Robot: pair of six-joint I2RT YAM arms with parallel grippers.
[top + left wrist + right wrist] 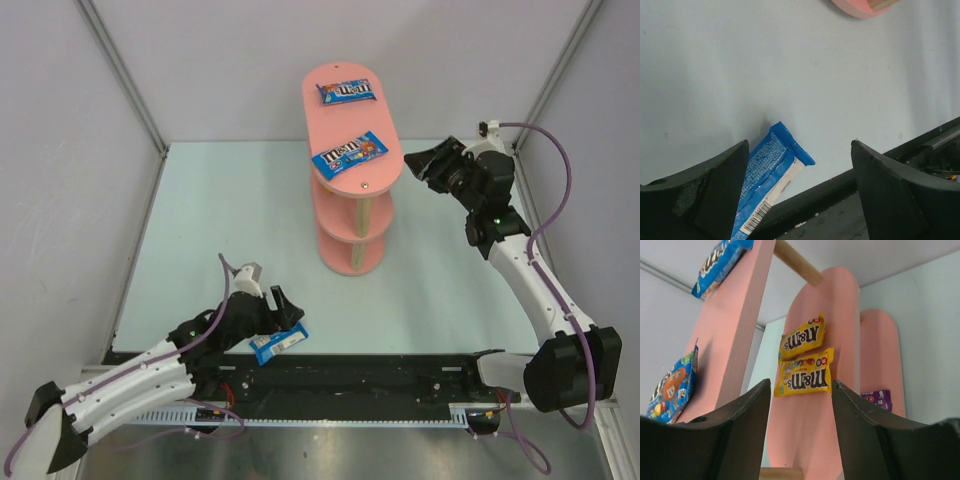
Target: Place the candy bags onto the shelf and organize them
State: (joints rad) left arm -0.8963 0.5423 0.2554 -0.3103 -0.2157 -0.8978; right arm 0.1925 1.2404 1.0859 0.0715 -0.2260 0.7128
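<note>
The pink three-tier shelf [345, 125] stands at mid-table. Two blue candy bags [346, 93] [349, 154] lie on its top board. In the right wrist view two yellow bags [802, 337] [805, 372] lie on the middle board [835, 310] and a purple bag [877, 399] on the lowest. A third blue bag [278, 343] lies at the table's near edge. My left gripper [283, 320] is over it, open, the bag [772, 165] below the fingers. My right gripper [415, 165] is open and empty, just right of the shelf, pointing at it.
A black rail [380, 375] runs along the table's near edge, right under the blue bag; it also shows in the left wrist view [920, 150]. Grey walls with metal posts enclose the table on three sides.
</note>
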